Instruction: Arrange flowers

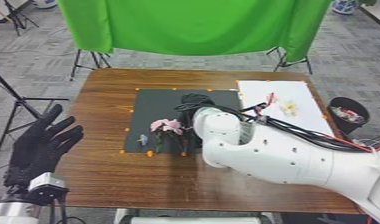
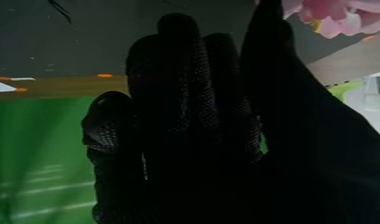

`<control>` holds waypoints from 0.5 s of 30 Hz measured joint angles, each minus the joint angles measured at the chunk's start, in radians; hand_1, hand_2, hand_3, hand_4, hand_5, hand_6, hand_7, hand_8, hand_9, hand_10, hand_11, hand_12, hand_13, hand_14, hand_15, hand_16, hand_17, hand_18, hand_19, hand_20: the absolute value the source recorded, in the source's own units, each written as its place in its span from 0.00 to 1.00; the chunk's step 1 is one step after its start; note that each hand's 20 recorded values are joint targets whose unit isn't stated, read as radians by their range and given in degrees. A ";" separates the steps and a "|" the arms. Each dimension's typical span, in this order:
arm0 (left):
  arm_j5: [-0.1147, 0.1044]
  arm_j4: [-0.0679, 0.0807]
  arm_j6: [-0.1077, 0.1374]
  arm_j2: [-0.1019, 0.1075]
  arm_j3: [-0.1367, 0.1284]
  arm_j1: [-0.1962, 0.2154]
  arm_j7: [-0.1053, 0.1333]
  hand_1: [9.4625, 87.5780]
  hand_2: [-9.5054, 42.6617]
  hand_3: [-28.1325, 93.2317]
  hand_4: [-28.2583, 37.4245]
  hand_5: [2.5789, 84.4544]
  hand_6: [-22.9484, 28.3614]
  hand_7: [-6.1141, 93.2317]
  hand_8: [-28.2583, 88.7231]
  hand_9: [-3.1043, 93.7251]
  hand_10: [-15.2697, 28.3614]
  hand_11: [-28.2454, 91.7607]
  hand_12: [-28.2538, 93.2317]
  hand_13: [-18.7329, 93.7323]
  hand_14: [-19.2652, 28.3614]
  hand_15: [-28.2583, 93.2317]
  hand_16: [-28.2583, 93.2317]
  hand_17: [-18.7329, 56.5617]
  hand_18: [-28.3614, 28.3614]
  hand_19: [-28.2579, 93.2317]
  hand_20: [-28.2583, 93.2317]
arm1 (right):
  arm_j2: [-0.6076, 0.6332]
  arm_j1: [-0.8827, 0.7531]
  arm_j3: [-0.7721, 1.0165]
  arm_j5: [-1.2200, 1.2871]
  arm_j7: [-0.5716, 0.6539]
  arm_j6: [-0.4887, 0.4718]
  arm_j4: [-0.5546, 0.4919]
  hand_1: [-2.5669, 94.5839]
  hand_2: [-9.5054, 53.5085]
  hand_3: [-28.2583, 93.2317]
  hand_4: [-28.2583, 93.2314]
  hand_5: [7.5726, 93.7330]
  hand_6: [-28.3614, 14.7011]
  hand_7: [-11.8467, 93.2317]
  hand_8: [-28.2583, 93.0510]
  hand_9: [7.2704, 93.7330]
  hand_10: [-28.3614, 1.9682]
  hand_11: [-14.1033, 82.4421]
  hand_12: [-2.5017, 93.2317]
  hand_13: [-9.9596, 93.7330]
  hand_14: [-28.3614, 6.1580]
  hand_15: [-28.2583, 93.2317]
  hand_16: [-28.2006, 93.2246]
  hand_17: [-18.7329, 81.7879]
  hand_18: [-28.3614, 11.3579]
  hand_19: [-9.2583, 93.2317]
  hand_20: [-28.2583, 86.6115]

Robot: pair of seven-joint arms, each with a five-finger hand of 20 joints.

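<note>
Right hand [image 1: 197, 99] over black mat [image 1: 154, 106] in head view, pink flowers [image 1: 166, 125] lying beside it; left hand [image 1: 35, 150] spread. Right wrist view: fingers [image 2: 173, 65] straight, close together, pink petals [image 2: 339, 20] near thumb [image 2: 289, 75].

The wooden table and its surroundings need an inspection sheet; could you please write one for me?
Surface: brown wooden table, with a dark mat and a white sheet laid on it.
Job's things: pink flowers on the mat; a pale yellow-white flower on the sheet.
Clutter: orange marks around the mat.
Grippers: left hand at the table's left side, fingers spread; right hand over the mat, fingers straight.
Cables: black cables along the right arm.
Surroundings: green cloth behind the table; dark bin at its right.
</note>
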 measured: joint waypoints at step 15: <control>-0.046 -0.009 0.036 0.049 0.011 0.058 0.092 0.28 0.31 0.75 0.15 0.38 0.61 0.13 0.18 0.32 0.79 0.43 0.33 0.34 0.99 0.68 0.14 0.17 1.00 0.71 0.17 | 0.028 0.032 -0.028 0.002 -0.002 0.006 -0.059 0.45 0.06 0.88 0.03 0.66 0.56 0.27 0.14 0.74 0.41 0.40 0.20 0.81 0.57 0.80 0.35 0.69 0.31 1.00 0.48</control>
